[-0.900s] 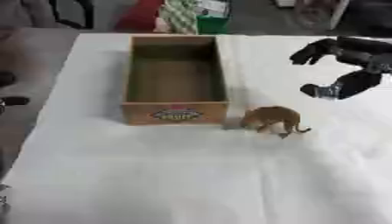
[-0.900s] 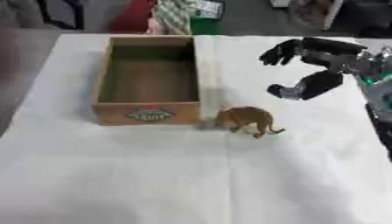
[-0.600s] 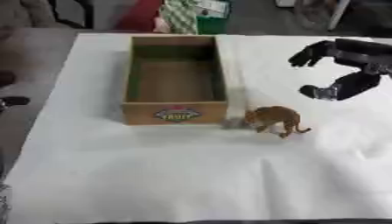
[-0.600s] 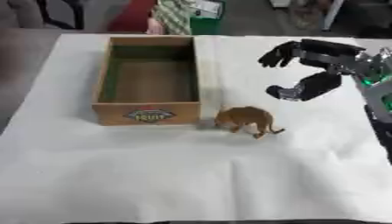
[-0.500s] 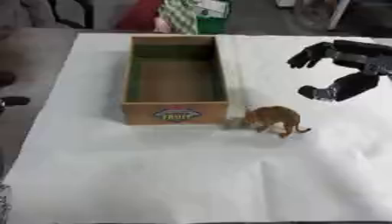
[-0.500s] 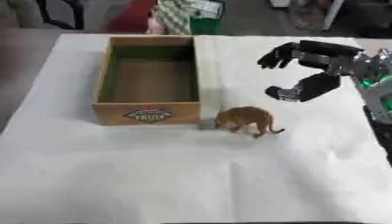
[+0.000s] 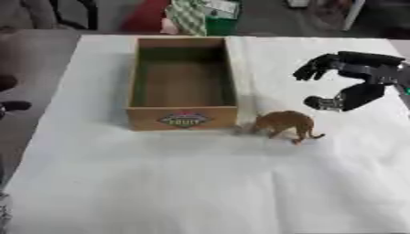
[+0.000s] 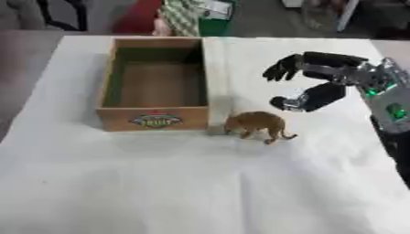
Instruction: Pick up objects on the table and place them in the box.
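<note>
A small brown toy animal (image 7: 284, 124) stands on the white table just right of the box's front right corner. The cardboard box (image 7: 182, 118) is open on top, nothing shows inside it, and a fruit label marks its front wall. My right hand (image 8: 320, 80) hovers above and to the right of the animal, fingers and thumb spread apart in a wide curve, holding nothing. My left hand just shows at the left edge of the left eye view.
A white sheet (image 7: 200, 183) covers the table, with wide bare room in front of the box. Beyond the far edge lie a green striped item (image 7: 191, 16) and a red one (image 7: 147, 18).
My right hand has sunk slightly toward the animal. The box and the animal have not moved.
</note>
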Available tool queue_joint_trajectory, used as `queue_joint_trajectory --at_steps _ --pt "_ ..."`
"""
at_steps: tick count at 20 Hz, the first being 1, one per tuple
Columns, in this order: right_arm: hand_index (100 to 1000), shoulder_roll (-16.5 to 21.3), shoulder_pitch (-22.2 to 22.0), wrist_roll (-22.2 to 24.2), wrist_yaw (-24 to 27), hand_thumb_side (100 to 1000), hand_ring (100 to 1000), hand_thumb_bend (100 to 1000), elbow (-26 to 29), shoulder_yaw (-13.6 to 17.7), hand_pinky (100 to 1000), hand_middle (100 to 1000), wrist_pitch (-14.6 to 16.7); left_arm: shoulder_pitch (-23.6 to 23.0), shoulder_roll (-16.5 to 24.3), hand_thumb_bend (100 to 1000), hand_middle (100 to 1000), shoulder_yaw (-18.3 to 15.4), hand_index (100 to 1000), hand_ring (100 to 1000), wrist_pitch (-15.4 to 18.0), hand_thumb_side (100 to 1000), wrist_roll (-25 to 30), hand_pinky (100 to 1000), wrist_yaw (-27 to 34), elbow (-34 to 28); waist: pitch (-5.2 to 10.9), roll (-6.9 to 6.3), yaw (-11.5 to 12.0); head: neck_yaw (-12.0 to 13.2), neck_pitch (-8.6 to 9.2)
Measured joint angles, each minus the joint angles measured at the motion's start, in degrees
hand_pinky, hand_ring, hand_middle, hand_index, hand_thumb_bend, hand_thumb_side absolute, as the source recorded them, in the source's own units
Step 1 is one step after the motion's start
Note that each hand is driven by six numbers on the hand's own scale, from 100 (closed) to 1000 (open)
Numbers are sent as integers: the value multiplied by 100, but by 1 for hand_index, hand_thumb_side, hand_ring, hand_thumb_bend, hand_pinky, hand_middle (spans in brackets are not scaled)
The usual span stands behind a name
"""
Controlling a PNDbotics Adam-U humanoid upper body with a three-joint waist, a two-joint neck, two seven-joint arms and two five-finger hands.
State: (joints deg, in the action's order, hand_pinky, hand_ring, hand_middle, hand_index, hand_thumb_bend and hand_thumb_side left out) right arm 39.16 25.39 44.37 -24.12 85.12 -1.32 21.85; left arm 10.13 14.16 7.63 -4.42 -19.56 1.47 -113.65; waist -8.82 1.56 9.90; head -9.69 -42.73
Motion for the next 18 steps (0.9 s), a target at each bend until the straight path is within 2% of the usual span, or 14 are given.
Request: queue_joint_trajectory --at_steps 9,18 --pt "908 -122 -23 72 -305 735 811 335 -308 -230 765 789 -72 4 0 100 615 2 631 765 4 756 8 570 0 0 0 -2 11 -10 1" --pt "907 -233 -66 83 -522 775 811 352 -513 -332 764 788 -83 5 0 100 615 3 631 766 4 756 9 569 0 0 0 -1 15 -29 2"
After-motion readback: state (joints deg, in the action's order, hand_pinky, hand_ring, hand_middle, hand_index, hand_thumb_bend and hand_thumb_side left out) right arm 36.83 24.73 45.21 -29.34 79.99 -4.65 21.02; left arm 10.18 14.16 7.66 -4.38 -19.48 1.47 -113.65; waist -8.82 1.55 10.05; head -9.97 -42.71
